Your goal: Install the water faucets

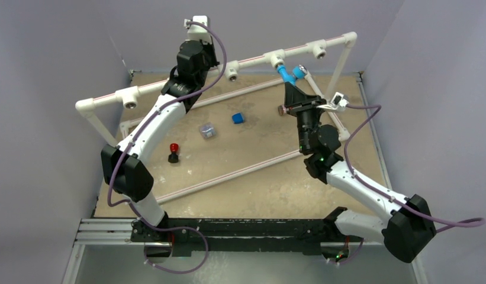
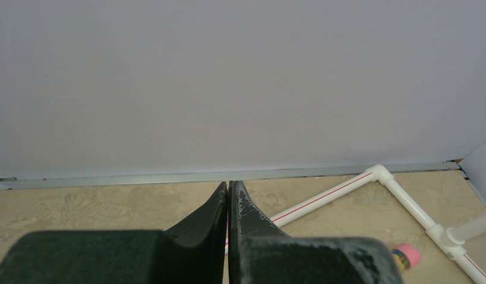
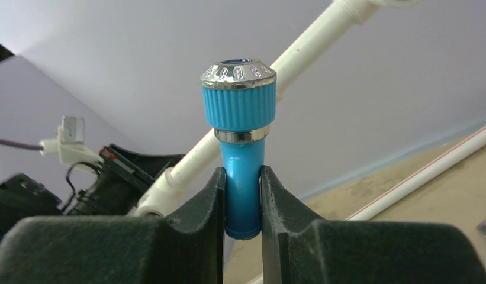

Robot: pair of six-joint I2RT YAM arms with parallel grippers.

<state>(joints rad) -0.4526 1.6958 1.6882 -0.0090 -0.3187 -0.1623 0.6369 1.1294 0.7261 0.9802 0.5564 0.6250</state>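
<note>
The faucet [image 3: 241, 148] sits in the right gripper [image 3: 241, 173] beside the pipe rail [image 3: 310, 39].

No legible txt, labels, brand names or nos. are showing in any of the views. The silver ring [image 3: 238, 71] on the water faucet [image 3: 241, 177] knob is carrying small embossed marks (too blurred to read as chars). The white pipe [image 3: 299, 48] is bearing only a thin red line, w/ no lettering resolving on it.
</note>
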